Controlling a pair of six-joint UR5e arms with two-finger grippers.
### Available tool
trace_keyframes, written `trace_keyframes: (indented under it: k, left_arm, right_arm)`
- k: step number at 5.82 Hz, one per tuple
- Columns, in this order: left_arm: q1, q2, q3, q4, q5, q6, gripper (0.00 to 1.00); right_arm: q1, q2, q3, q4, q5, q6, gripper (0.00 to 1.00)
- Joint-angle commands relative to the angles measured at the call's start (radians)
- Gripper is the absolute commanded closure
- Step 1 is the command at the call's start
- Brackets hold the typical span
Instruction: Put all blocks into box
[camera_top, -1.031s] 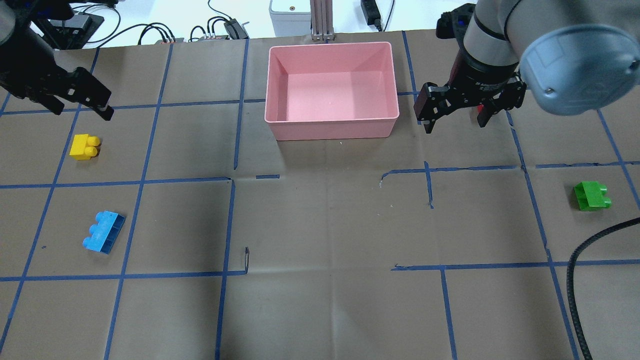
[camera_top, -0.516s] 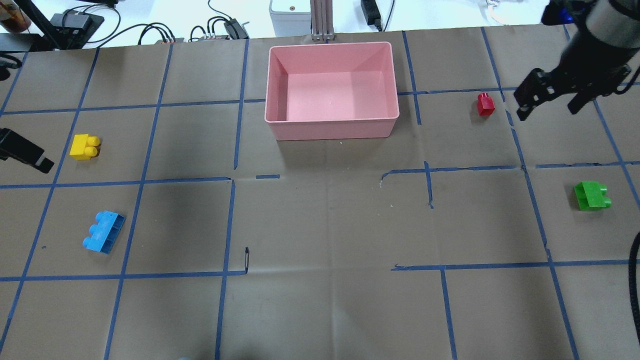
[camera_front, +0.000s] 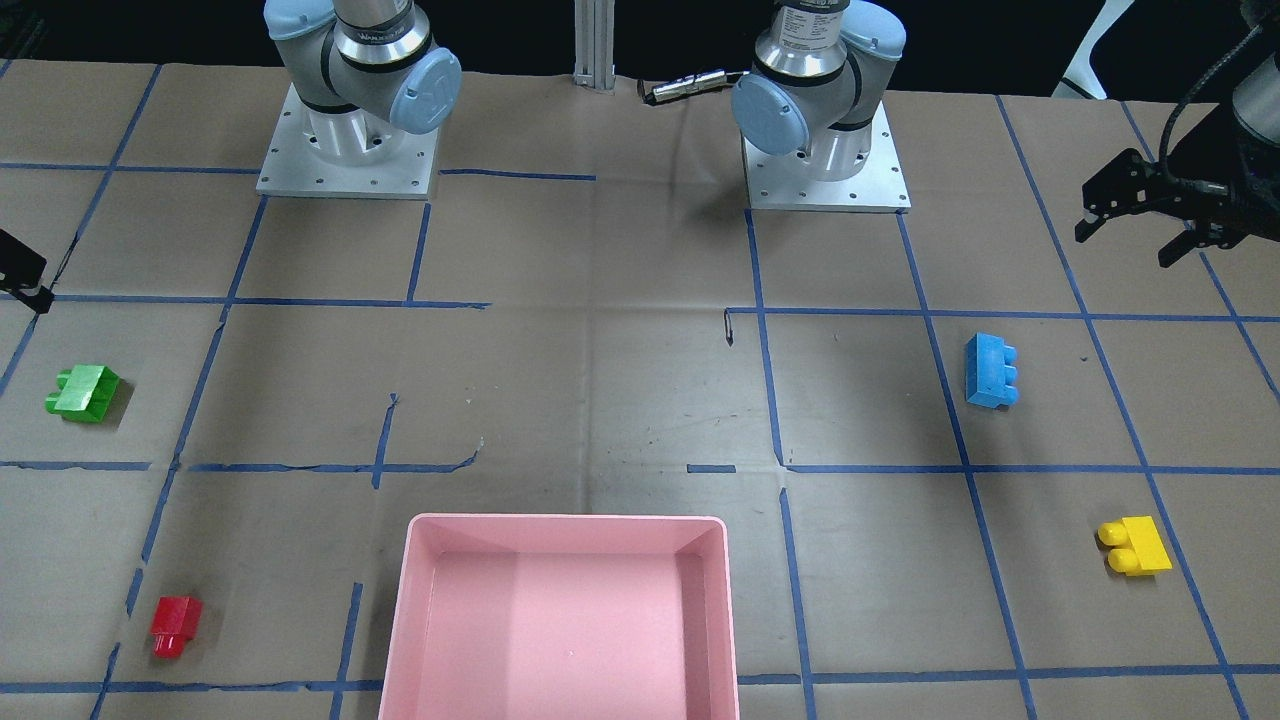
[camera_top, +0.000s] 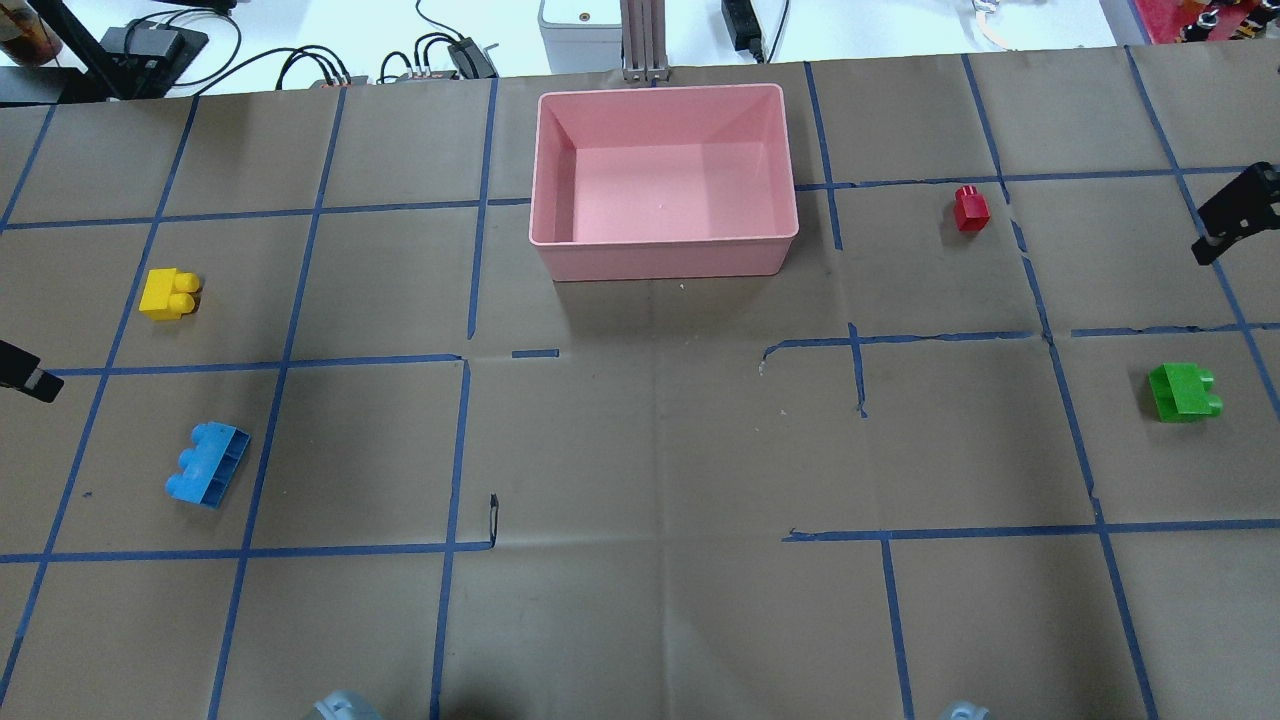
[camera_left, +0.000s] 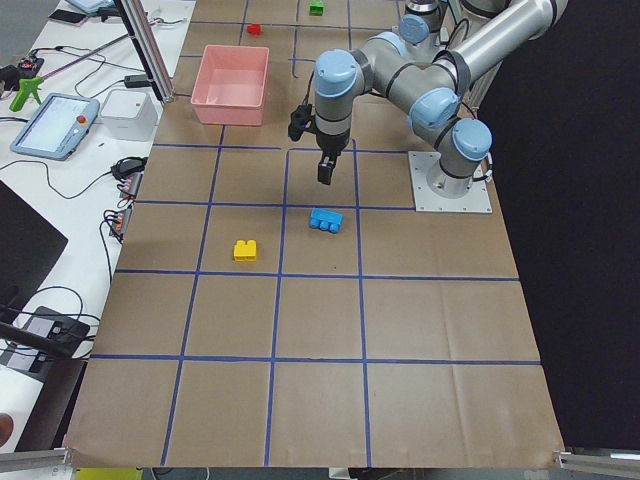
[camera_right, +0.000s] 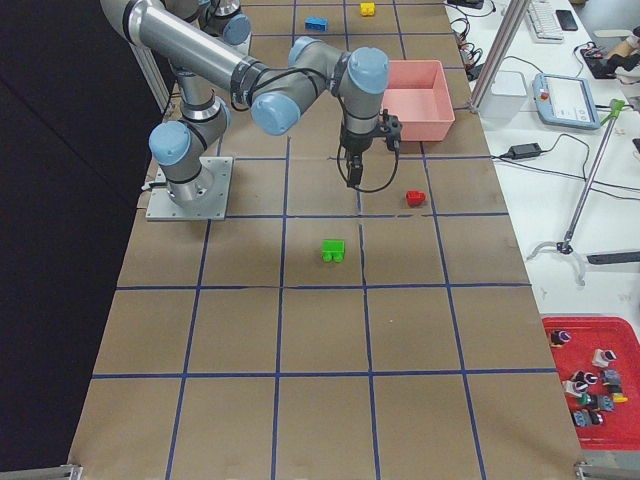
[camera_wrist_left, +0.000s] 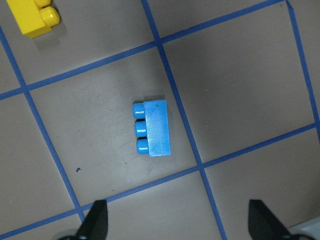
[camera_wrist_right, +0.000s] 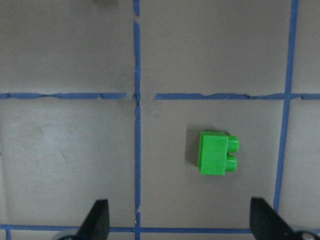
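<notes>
The pink box (camera_top: 665, 252) stands empty at the far middle of the table; it also shows in the front view (camera_front: 565, 521). All four blocks lie on the table outside it: yellow (camera_top: 168, 294), light-blue (camera_top: 207, 465), red (camera_top: 970, 209) and green (camera_top: 1183, 391). My left gripper (camera_front: 1128, 245) is open and empty, raised at the table's left edge. Its wrist view shows the light-blue block (camera_wrist_left: 152, 127) below it and the yellow block (camera_wrist_left: 32, 17) at the corner. My right gripper (camera_wrist_right: 180, 222) is open and empty, above the green block (camera_wrist_right: 217, 152).
Brown paper with a blue tape grid covers the table (camera_top: 660, 450). Cables, a grey unit (camera_top: 580, 25) and a metal post (camera_top: 645, 40) sit behind the box. Both arm bases (camera_front: 350, 130) stand at the robot's side.
Both arms have swung outward to the table's edges. The right gripper moved off the red block, which stays on the table. The left gripper moved left and nearer, over the light-blue block.
</notes>
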Motion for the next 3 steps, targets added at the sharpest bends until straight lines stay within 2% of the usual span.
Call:
trace_keyframes:
  k: [1,3]
  left_arm:
    - [-0.027,-0.075,-0.025,0.104,-0.039,-0.099,0.01]
    - [-0.067,-0.128,-0.140,0.279,-0.037,-0.126,0.02]
  right_arm:
    - [-0.093,0.014,0.183,-0.299,0.007,-0.085,0.00]
    - [-0.125,0.062,0.207,-0.302,0.010,-0.089,0.00]
